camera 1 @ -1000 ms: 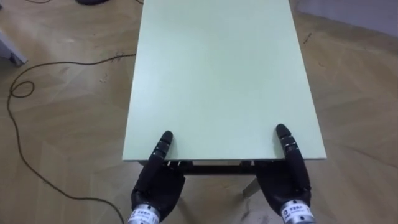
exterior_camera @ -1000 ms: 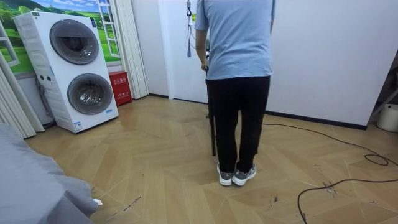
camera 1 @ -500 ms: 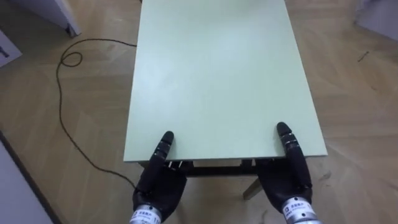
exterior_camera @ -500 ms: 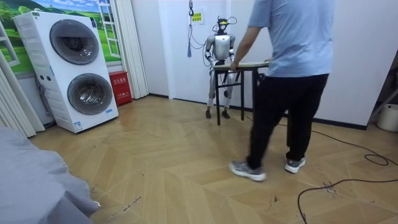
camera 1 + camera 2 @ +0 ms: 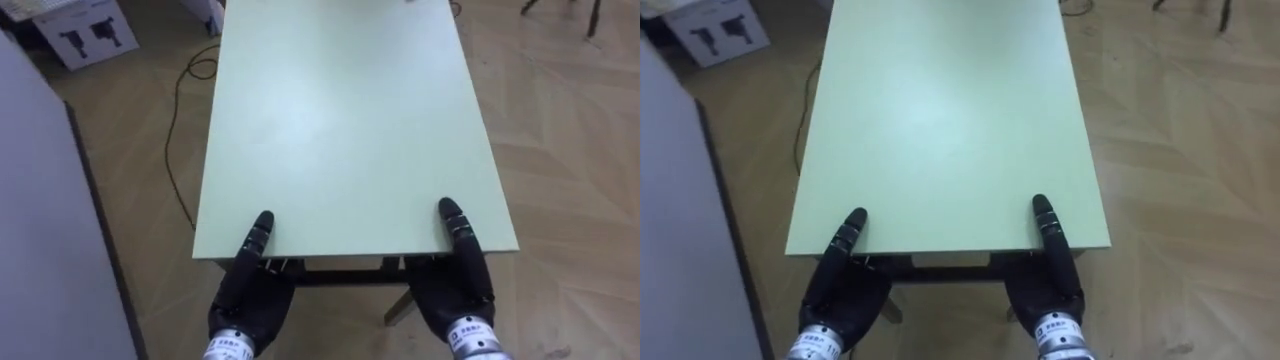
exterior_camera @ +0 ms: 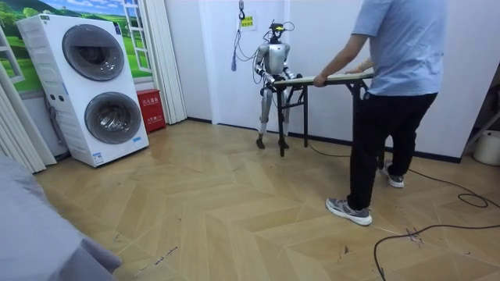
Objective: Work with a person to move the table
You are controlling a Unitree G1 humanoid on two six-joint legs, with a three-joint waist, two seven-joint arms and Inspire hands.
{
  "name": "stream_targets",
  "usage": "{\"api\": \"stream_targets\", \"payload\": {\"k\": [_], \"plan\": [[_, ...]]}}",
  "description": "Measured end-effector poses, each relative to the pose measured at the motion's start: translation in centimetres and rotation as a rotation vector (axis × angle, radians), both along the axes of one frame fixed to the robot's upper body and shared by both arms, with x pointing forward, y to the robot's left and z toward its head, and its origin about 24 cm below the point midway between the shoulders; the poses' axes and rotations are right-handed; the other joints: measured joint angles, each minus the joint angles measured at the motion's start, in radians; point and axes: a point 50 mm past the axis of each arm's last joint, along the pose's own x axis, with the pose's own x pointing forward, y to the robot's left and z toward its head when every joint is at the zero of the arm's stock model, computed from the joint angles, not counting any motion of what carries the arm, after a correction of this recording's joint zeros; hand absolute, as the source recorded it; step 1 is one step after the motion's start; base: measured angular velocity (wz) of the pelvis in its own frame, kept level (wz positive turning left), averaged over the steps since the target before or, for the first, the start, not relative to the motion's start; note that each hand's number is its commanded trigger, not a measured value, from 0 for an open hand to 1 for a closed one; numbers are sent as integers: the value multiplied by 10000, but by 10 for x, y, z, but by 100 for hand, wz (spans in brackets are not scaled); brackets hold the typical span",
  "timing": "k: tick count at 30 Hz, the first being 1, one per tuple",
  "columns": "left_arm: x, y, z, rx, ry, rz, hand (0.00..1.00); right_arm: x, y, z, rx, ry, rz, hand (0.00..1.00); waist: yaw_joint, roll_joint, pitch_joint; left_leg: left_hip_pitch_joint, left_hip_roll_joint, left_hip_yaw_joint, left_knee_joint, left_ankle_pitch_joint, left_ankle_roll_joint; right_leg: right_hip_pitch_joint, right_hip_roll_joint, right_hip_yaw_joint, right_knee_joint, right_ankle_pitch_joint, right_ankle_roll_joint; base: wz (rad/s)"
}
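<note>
The table [image 5: 340, 120] stretches away from the robot, its pale green top bare, and its near short edge lies just before the robot's wrists. The left robot hand [image 5: 250, 295] sits under that edge near the left corner, with its thumb laid flat on the top. The right robot hand [image 5: 455, 290] does the same near the right corner. The rest of each robot hand is tucked beneath the top, so I cannot tell how firmly either one grips.

In the room view the robot stands at the end of the table [image 6: 336, 78] on the room view's left, with its back near the white wall [image 6: 469, 70]. A person [image 6: 398, 62] stands at the other end, leaning in with both hands on the table top.

Along the table's left long edge there is a narrow strip of wooden floor [image 5: 560, 150]. A dark cable [image 5: 180, 130] runs down that strip, and beyond it a pale grey panel [image 5: 40, 220] stands close by. A cardboard box [image 5: 85, 30] lies near the far left corner. On the right long edge the floor is open and wide.

In the room view bare parquet spreads out in front of the pair. Two stacked washing machines [image 6: 101, 86] stand well off on the room view's left.
</note>
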Motion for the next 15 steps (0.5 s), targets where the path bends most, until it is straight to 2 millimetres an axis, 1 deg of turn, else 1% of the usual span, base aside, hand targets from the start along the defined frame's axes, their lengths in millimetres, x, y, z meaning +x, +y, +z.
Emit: {"api": "stream_targets", "payload": {"k": [1, 2, 3, 4, 5, 6, 7, 8, 9, 10, 11, 12, 13, 14, 15], "plan": [[1, -2, 1, -41, -21, -12, 100, 1, -1, 1, -34, -49, -21, 100, -55, 26, -20, 71, -9, -41, -564, 453, -44, -43, 32, -20, -84, 87, -144, 114], [3, -3, 2, -44, -55, -68, 100, 2, -3, 2, -53, -113, -75, 100, -254, 12, -65, 73, 16, 454, -1181, 884, -272, -5, -7, -146, -354, 129, -214, 109], [5, -3, 3, -41, -107, -34, 100, 4, -3, 3, -53, -175, -74, 100, -345, -31, -54, -41, 121, 1120, -1017, 829, -361, 17, -204, -376, -482, 111, -198, 92], [5, -2, 2, -124, -71, 104, 100, 7, -1, 5, -24, -157, 9, 100, -367, 49, -31, -377, 925, 2978, 726, -419, -88, 62, -192, -844, -469, 61, -229, 54], [5, 1, 2, -177, -14, 184, 100, 8, 1, 5, -11, -77, 74, 100, -335, 194, -36, -353, 1817, 4023, 2365, -1555, -10, 152, -7, -1232, -245, 27, -252, 42], [5, 1, 2, -228, -17, 171, 100, 8, 1, 5, -4, -79, 79, 100, -322, 282, -35, -333, 2194, 4141, 2908, -2005, -156, 150, 98, -1357, 9, -94, -309, 48], [8, 1, 3, -230, -88, 128, 100, 9, 0, 6, -15, -129, 55, 100, -357, 414, 7, -406, 2496, 4111, 3310, -2517, -241, -20, 201, -1375, 703, -475, -315, 51], [9, 0, 4, -223, -120, 64, 100, 10, -1, 6, -17, -142, 8, 100, -406, 447, 25, -419, 2436, 4004, 3240, -2618, -80, -120, 243, -1279, 1017, -632, -372, 89], [11, -1, 5, -228, -194, -57, 100, 10, 0, 7, 15, -188, -16, 100, -681, 418, 21, -372, 2079, 3589, 2778, -2674, 175, -517, 242, -747, 1464, -811, -534, 94], [13, -1, 6, -198, -247, -112, 100, 10, -1, 8, 11, -269, -9, 100, -769, 321, -21, -348, 1737, 3498, 2339, -2380, 324, -840, 67, -60, 1728, -857, -497, 86], [13, -1, 7, -224, -288, -120, 100, 11, -2, 10, -33, -356, 18, 100, -729, 306, -31, -259, 1485, 3471, 1940, -2142, 414, -1046, -57, 202, 1815, -855, -455, 40], [13, -2, 7, -236, -296, -134, 100, 11, -2, 11, -60, -366, 27, 100, -705, 314, -31, -209, 1389, 3469, 1808, -2060, 451, -1071, -88, 202, 1795, -826, -385, 19], [13, -2, 7, -223, -298, -155, 100, 11, -3, 11, -55, -351, 27, 100, -609, 340, -48, -139, 1262, 3476, 1644, -1941, 505, -1059, -213, 110, 1792, -721, -152, 15], [13, -2, 8, -228, -311, -137, 100, 11, -3, 11, -40, -346, 29, 100, -569, 343, -49, -102, 1221, 3484, 1555, -1897, 528, -1031, -241, 103, 1811, -677, -70, 12], [13, -2, 7, -144, -336, -89, 100, 10, -2, 10, -21, -322, 57, 100, -414, 349, -49, -3, 1185, 3537, 1392, -1813, 560, -1027, -315, 10, 1837, -599, 67, 0]]}}
